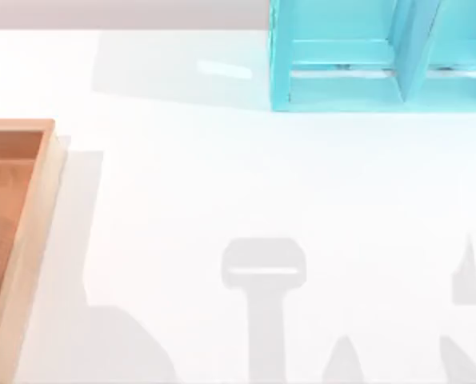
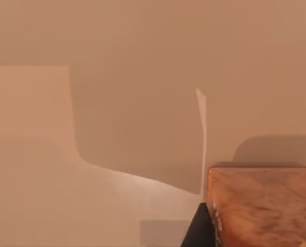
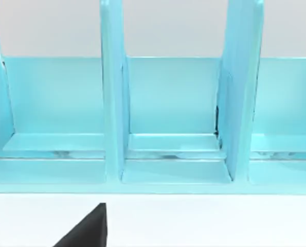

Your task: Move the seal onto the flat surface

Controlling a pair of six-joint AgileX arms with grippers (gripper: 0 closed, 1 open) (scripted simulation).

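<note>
Although the seal's place cannot be told, such a small stiff stamp likely wants a light pinch across its body before resting on the smooth white bench [image 1: 222, 176], beside the light-wood rimmed tray [image 1: 31, 210] and the turquoise shelf unit [image 1: 366, 72].

I see a plain white tabletop [image 1: 222, 184] with soft grey shadows on its near part. On the left sits a light-wood tray [image 1: 31, 232]; its inside is a darker orange-brown with a blotchy grain. At the far right stands a turquoise shelf unit [image 1: 342, 88], bright blue-green all over, with thin pale scuffed lines along its ledges.
</note>
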